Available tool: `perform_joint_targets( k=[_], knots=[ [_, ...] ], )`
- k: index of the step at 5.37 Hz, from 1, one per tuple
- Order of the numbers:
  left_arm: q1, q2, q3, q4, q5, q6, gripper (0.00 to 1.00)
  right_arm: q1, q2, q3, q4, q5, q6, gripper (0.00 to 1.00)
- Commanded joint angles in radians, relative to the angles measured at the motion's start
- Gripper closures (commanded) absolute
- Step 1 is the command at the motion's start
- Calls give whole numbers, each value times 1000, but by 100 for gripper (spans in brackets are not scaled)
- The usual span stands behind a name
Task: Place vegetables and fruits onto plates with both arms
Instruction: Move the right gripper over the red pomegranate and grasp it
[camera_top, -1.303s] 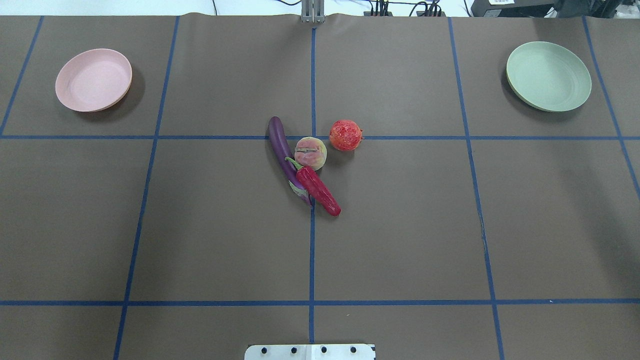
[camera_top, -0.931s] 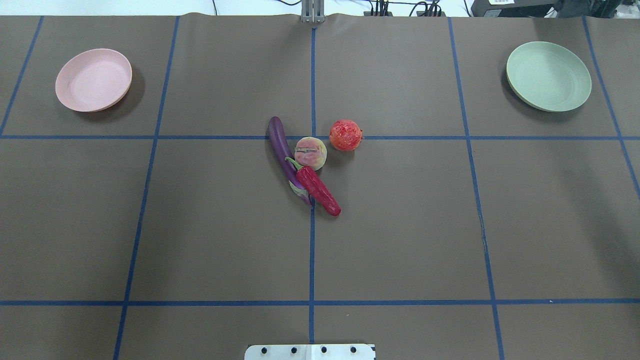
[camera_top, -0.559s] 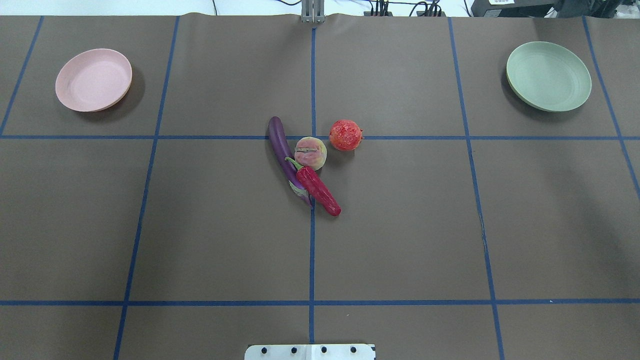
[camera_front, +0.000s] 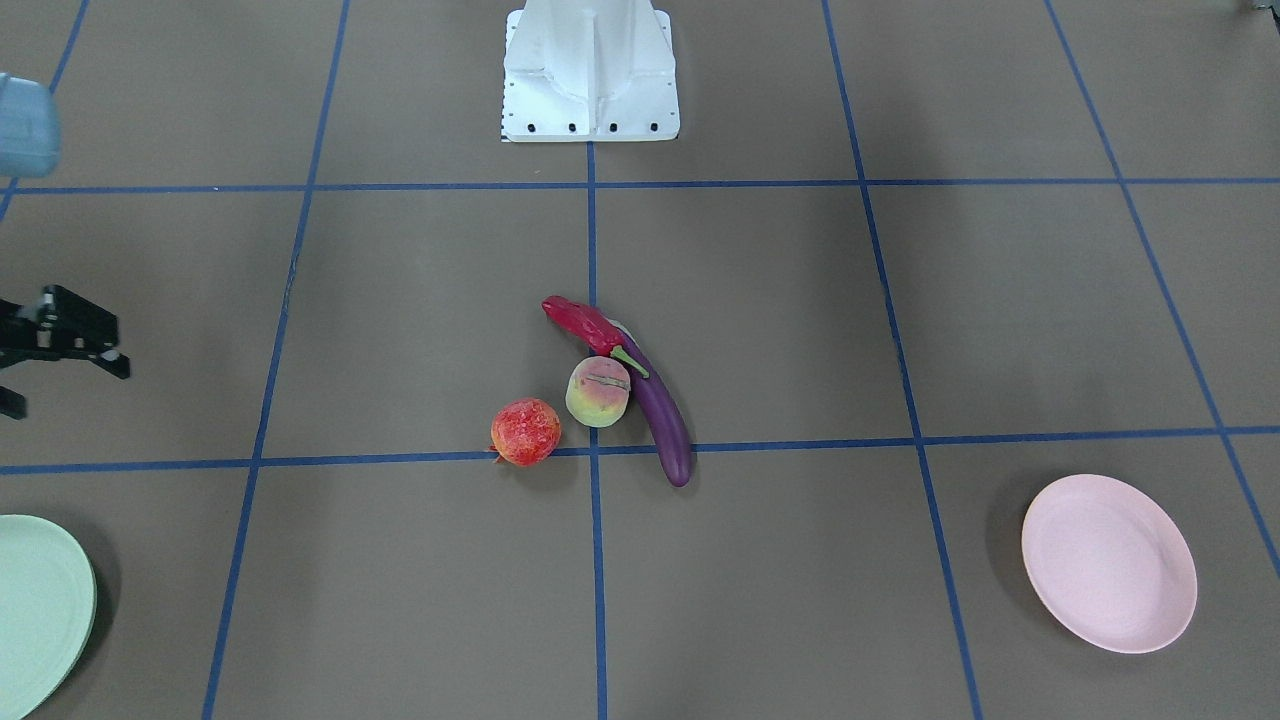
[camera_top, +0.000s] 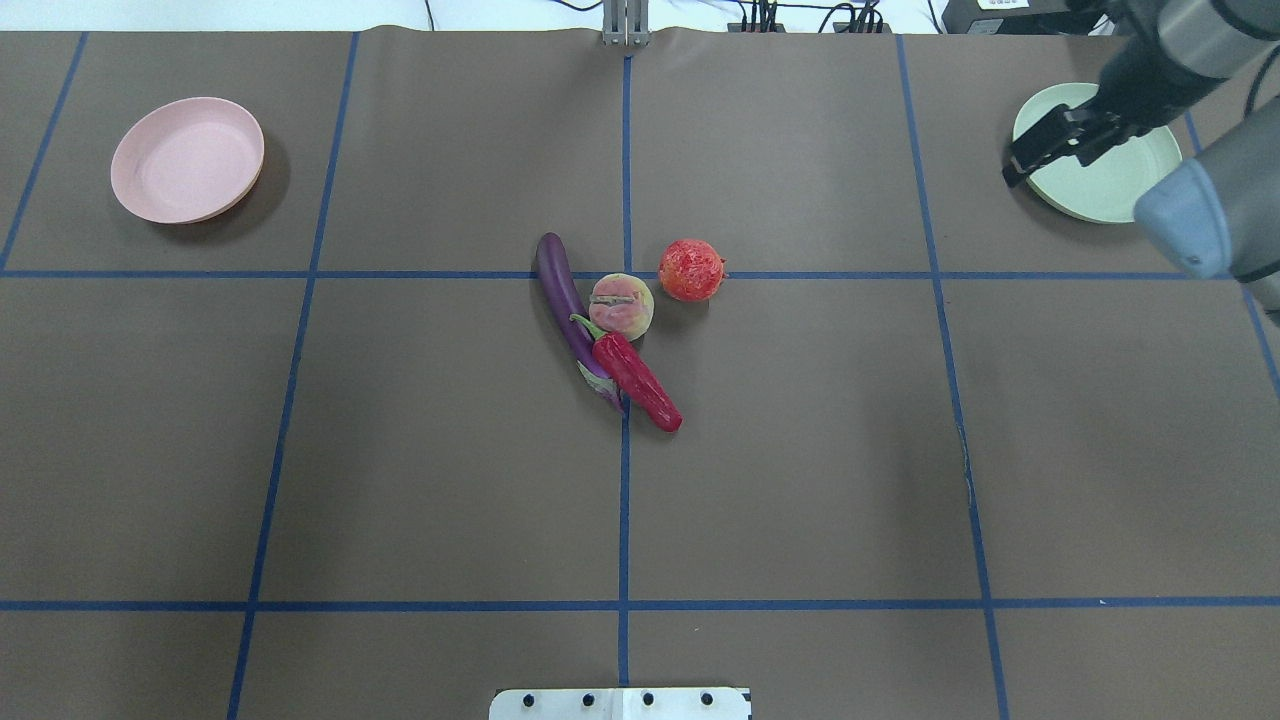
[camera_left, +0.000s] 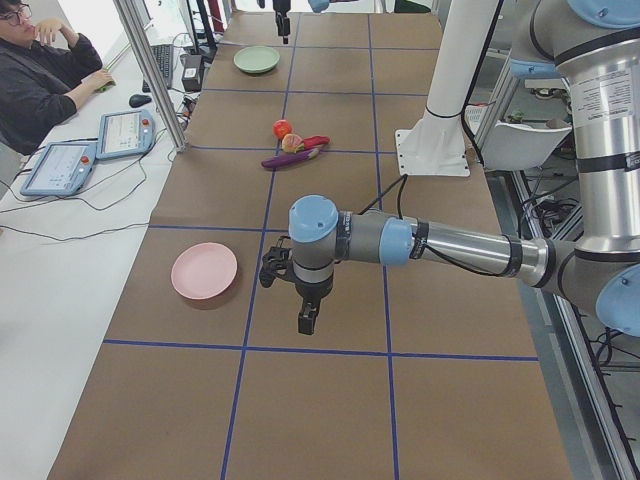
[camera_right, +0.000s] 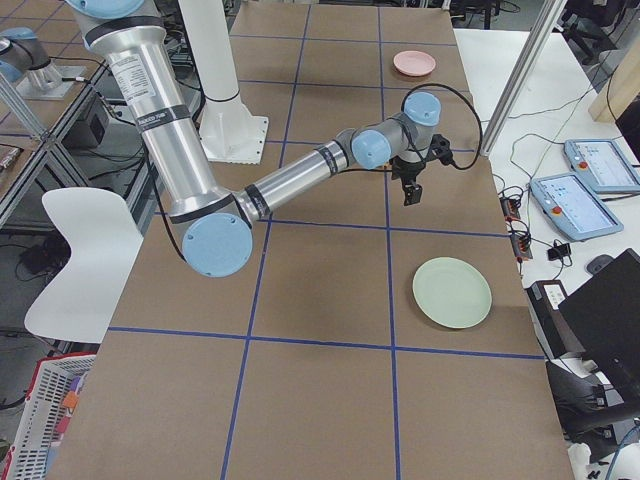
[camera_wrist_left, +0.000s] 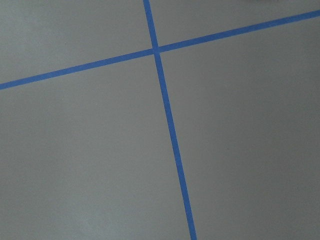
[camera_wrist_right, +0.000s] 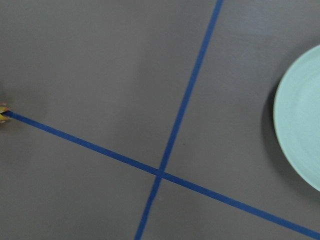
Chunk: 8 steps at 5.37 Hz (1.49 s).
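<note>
The purple eggplant (camera_top: 563, 295), red chili (camera_top: 638, 382), peach (camera_top: 621, 306) and pomegranate (camera_top: 691, 270) lie clustered at the table's centre. The chili leans on the eggplant, and the peach touches both. The pink plate (camera_top: 187, 160) is far left and the green plate (camera_top: 1100, 195) far right; both are empty. My right gripper (camera_top: 1025, 165) hangs above the green plate's near-left edge, open and empty, and shows in the front view (camera_front: 65, 385). My left gripper (camera_left: 305, 318) shows only in the left side view, beside the pink plate (camera_left: 204, 270); it is empty, but I cannot tell whether it is open.
The white base block (camera_front: 590, 75) stands at the robot's edge of the table. Blue tape lines cross the brown cover. An operator (camera_left: 40, 80) sits at a side desk with tablets. The right wrist view shows the green plate's rim (camera_wrist_right: 295, 130).
The right arm has swung into the overhead view at the top right and now partly covers the green plate. The produce and plates have not moved.
</note>
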<state>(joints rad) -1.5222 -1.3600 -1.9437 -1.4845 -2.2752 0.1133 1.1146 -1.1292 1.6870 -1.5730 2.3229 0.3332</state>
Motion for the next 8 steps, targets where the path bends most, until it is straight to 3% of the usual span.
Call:
perform_joint_targets(
  k=[1, 2, 3, 4, 7, 8],
  knots=[
    [0, -2, 2, -2, -3, 2, 0, -176, 182, -82, 1, -183, 242, 1],
    [0, -2, 0, 0, -4, 0, 0, -261, 321, -210, 2, -308, 350, 1],
    [0, -2, 0, 0, -4, -1, 0, -318, 415, -359, 104, -371, 454, 1],
    [0, -2, 3, -2, -4, -1, 0, -390, 475, -450, 181, -472, 545, 1],
    [0, -1, 2, 0, -3, -1, 0, -472, 480, -480, 168, -566, 553, 1],
    [0, -1, 2, 0, -3, -1, 0, -493, 477, -478, 112, -597, 541, 1]
  ],
)
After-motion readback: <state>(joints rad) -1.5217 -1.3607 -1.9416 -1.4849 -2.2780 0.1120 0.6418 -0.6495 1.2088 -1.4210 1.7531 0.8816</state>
